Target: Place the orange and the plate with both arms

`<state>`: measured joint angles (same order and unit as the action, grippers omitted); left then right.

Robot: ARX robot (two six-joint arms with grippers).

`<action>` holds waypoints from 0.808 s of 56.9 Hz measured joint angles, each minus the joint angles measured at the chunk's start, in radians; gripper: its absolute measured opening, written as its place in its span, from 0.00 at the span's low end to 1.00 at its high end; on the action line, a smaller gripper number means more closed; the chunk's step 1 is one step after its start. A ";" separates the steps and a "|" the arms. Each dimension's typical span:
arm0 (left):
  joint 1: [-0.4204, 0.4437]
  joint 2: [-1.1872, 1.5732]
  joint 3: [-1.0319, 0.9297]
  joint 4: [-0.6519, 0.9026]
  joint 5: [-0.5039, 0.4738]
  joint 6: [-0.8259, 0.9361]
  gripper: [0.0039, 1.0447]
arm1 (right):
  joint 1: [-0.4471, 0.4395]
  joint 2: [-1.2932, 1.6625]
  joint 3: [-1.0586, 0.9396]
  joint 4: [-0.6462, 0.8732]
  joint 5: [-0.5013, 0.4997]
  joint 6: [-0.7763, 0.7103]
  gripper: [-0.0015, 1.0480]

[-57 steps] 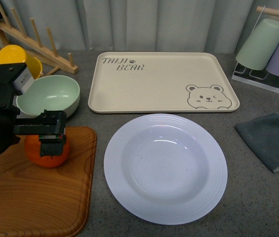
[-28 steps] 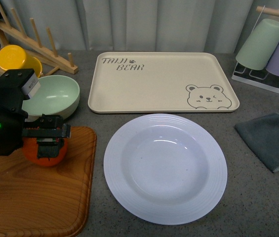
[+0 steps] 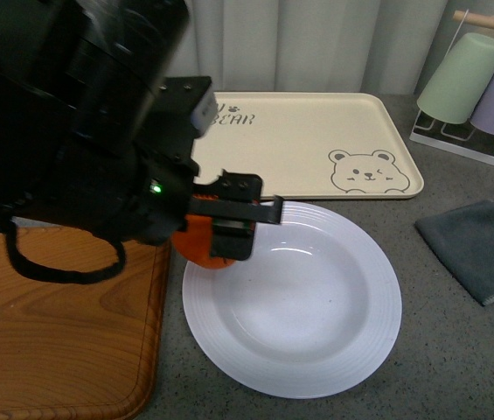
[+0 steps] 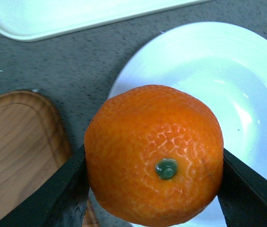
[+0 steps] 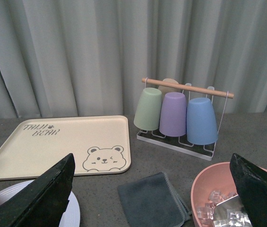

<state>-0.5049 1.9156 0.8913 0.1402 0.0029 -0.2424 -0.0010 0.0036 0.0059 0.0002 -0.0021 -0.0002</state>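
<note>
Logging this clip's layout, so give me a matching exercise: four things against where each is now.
Things: 1 orange; 2 plate; 3 grey cloth; 4 bear tray.
Places: A behind the plate; B right of the plate; C held in the left gripper; D between wooden board and grey cloth.
Pairs: 1-C, 2-D, 3-B, 4-A.

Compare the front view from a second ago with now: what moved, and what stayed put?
The left gripper, shut on the orange, lifted it off the wooden board and carried it rightward, over the plate's left rim. The plate, bear tray, grey cloth and cup rack stayed put.
</note>
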 joint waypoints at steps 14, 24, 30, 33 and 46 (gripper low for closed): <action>-0.065 0.076 0.042 -0.025 0.016 -0.061 0.63 | 0.000 0.000 0.000 0.000 0.000 0.000 0.91; -0.093 0.117 0.065 -0.030 0.027 -0.087 0.63 | 0.000 0.000 0.000 0.000 0.000 0.000 0.91; -0.103 0.135 0.072 -0.038 0.027 -0.097 0.63 | 0.000 0.000 0.000 0.000 0.000 0.000 0.91; -0.106 0.138 0.074 -0.040 0.027 -0.099 0.63 | 0.000 0.000 0.000 0.000 0.000 0.000 0.91; -0.119 0.133 0.078 -0.042 0.031 -0.112 0.86 | 0.000 0.000 0.000 0.000 0.000 0.000 0.91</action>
<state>-0.6235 2.0483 0.9695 0.0982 0.0341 -0.3546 -0.0010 0.0036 0.0059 0.0002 -0.0021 -0.0002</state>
